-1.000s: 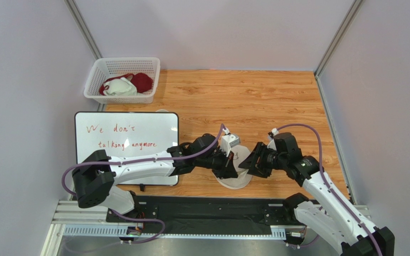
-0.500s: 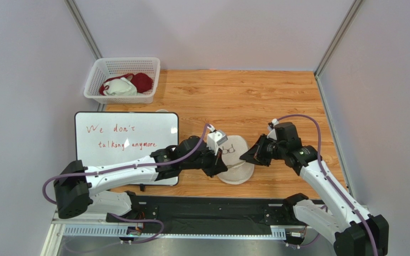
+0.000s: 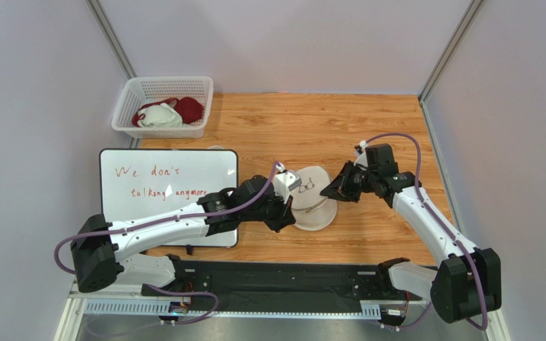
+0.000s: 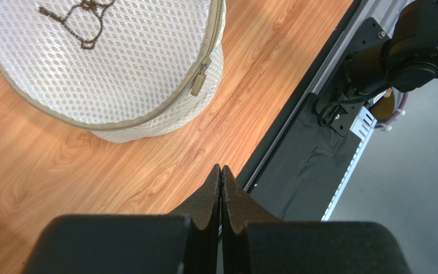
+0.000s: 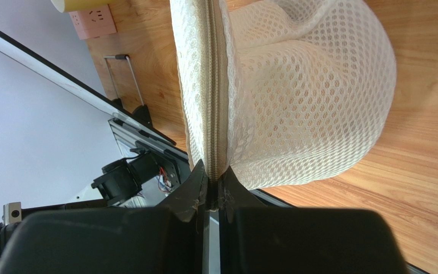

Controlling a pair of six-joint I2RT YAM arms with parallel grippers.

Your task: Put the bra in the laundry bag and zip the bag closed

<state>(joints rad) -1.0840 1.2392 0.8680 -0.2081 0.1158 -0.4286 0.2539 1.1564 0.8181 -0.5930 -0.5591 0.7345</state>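
The bag [image 3: 313, 206] has moved farther from you, zipped; your right hand [image 5: 213, 185] clamps it, your left hand [image 4: 220, 171] is closed and empty.

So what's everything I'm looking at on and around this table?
laundry bag: one, off-white mesh with a zipper rim, mid-table, tilted
basket: one, white plastic lattice, far left corner
dark red garment: one, inside the basket
white garment: one, inside the basket, against the red one
whiteboard: one, white with red handwriting, near left
table: one, orange-brown wood
left arm, right arm: white and black, purple cables
left end effector: black, shut, empty, apart from the bag
right end effector: black, apparently shut on the bag's rim
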